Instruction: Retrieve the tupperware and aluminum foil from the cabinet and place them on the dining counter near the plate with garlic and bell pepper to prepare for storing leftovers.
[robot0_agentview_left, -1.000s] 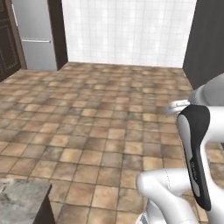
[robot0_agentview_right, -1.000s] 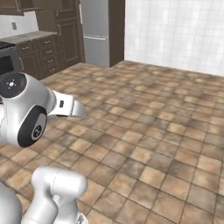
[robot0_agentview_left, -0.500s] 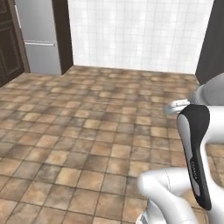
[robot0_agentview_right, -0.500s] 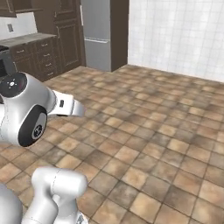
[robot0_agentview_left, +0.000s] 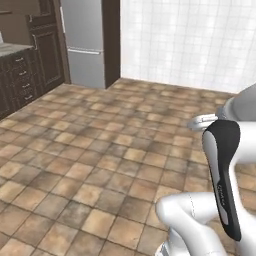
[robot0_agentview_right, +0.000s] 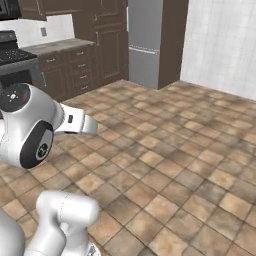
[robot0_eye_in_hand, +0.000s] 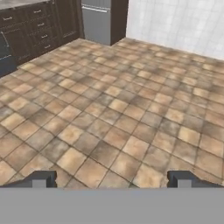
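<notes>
End effector (robot0_eye_in_hand: 112, 179) (spread wide) over tiled floor (robot0_eye_in_hand: 131, 113)

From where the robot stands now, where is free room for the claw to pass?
The tiled floor lies bare between the white wall, the fridge and the dark drawer cabinets. The open claw hangs over it. It is crowded at the stove beside the cabinets.

Looked down over a brown tiled floor (robot0_eye_in_hand: 122, 118). Saw two dark fingers (robot0_eye_in_hand: 41, 178) set wide apart at the bottom, nothing between them. Noted dark wood drawer cabinets (robot0_eye_in_hand: 35, 30) along the upper left, a steel refrigerator (robot0_eye_in_hand: 97, 22) beside them, and a white tiled wall (robot0_eye_in_hand: 179, 22) across the upper right.
</notes>
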